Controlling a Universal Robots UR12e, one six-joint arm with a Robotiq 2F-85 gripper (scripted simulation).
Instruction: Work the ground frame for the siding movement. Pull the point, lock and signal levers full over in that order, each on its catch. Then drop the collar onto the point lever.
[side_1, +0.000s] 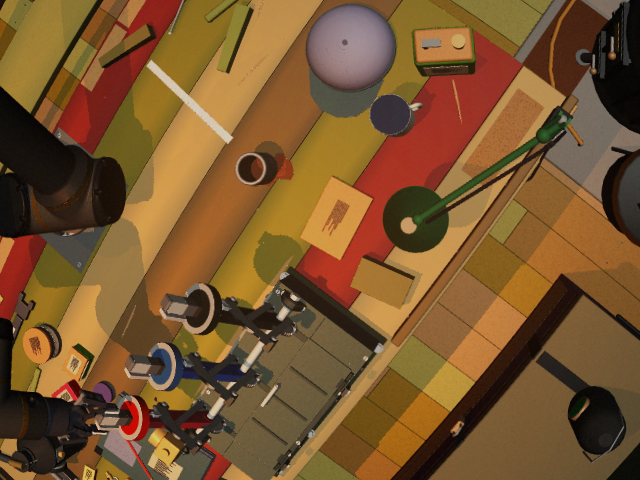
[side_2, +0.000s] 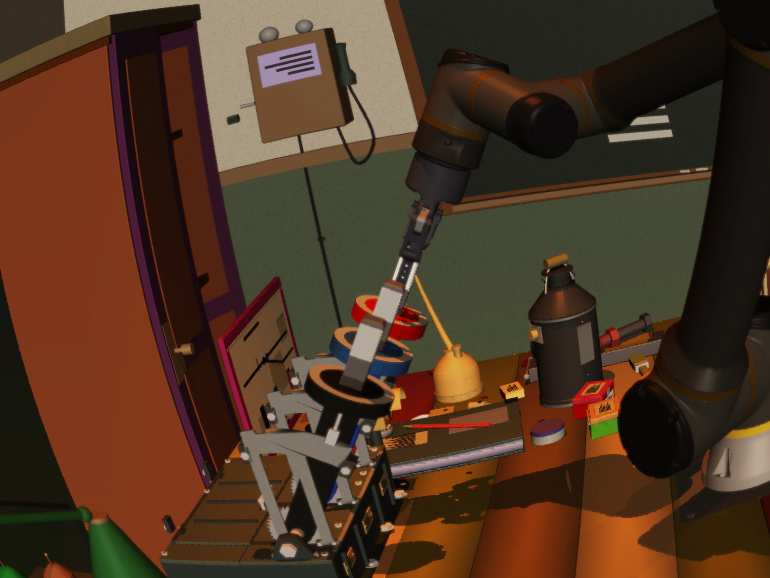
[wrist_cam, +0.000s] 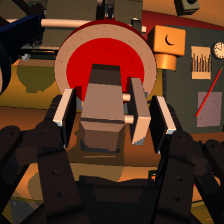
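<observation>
The red lever's shaft is mostly hidden behind its red disc (wrist_cam: 105, 61); its grey handle (wrist_cam: 102, 114) and the catch plate (wrist_cam: 138, 109) beside it stand between the fingers of my open gripper (wrist_cam: 113, 120), which holds nothing. In the side camera the gripper (side_1: 106, 416) sits at the handle of the red lever (side_1: 135, 417), the nearest of three on the ground frame (side_1: 289, 382). The blue lever (side_1: 165, 366) and the black lever (side_1: 199, 307) stand beside it. A ring-shaped collar (side_1: 256, 168) lies on the bench, well away from the frame.
An orange block with a crescent mark (wrist_cam: 167, 41) stands just right of the red disc. A dark board with a red pencil (wrist_cam: 209, 91) lies beyond it. A green desk lamp (side_1: 416, 219), a mug (side_1: 392, 114) and a grey dome (side_1: 350, 46) occupy the far bench.
</observation>
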